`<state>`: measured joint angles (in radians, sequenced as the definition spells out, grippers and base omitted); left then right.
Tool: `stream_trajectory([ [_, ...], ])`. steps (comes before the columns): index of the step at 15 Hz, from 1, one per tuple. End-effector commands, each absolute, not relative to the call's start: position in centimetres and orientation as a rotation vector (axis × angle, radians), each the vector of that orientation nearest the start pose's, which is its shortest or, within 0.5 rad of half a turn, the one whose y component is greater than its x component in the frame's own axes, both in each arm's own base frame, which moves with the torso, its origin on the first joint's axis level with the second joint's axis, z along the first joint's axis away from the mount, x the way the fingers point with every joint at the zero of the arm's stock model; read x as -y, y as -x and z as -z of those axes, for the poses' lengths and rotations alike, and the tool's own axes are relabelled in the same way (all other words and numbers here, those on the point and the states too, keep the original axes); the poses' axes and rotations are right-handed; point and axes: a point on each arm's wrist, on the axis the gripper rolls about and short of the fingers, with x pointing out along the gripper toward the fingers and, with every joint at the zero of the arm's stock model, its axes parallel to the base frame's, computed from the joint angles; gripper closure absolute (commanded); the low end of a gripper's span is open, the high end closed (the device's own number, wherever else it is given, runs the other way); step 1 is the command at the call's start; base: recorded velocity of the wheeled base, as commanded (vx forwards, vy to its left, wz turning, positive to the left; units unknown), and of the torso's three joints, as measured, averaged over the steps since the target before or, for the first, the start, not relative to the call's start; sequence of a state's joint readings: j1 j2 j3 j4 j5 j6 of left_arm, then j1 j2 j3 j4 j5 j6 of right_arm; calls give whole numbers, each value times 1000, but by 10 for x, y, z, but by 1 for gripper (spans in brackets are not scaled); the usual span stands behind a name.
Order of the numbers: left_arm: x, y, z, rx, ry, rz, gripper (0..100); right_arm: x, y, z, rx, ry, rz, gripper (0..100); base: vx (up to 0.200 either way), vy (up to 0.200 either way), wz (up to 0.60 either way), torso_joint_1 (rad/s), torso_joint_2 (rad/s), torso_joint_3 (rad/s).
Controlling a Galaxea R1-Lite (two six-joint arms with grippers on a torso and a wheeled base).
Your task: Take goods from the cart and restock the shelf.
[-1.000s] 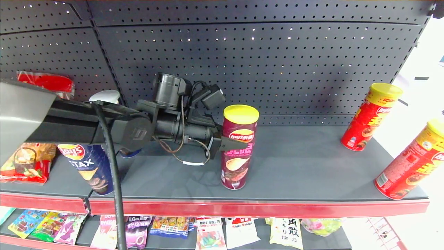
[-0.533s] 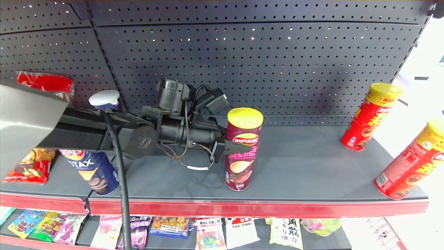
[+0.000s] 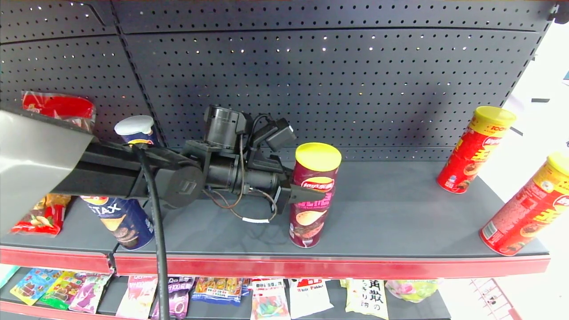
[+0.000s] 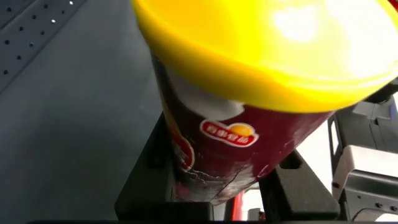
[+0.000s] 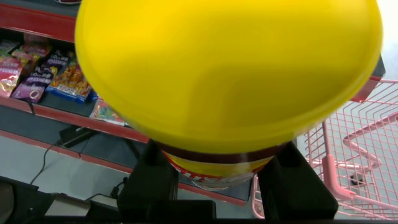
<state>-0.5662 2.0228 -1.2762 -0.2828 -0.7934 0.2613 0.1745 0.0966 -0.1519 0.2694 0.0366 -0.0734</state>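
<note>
A maroon chips can (image 3: 310, 209) with a yellow lid is slightly tilted near the front middle of the grey shelf (image 3: 391, 213). My left gripper (image 3: 313, 194) is shut on its upper body, reaching in from the left. Whether its base rests on the shelf I cannot tell. The left wrist view shows the same can (image 4: 242, 137) between the fingers (image 4: 149, 180) of the left gripper (image 4: 224, 186). My right gripper (image 5: 217, 180) is shut on another can, whose yellow lid (image 5: 230, 62) hides most of its red and yellow body.
Two red cans (image 3: 475, 149) (image 3: 529, 209) lean at the shelf's right end. Two blue cans (image 3: 124, 220) (image 3: 133, 129) and snack bags (image 3: 40, 215) stand on the left. Packets line the lower shelf. A pink cart (image 5: 354, 149) is below the right gripper.
My left arm has moved the maroon can to the right along the shelf and slightly toward the front edge. The red cans have not moved.
</note>
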Motion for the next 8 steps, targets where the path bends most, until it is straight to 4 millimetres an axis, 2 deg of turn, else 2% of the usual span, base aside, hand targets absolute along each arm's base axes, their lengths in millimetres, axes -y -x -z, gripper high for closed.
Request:
stream_trajectory([
  [1, 231, -322, -165, -323, -157, 1402, 100, 4, 28, -92, -208, 88, -219, 100, 0, 0, 0, 0, 0, 0],
  [8, 230, -320, -161, -335, -154, 1394, 100, 4, 28, -92, -208, 88, -219, 100, 0, 0, 0, 0, 0, 0],
])
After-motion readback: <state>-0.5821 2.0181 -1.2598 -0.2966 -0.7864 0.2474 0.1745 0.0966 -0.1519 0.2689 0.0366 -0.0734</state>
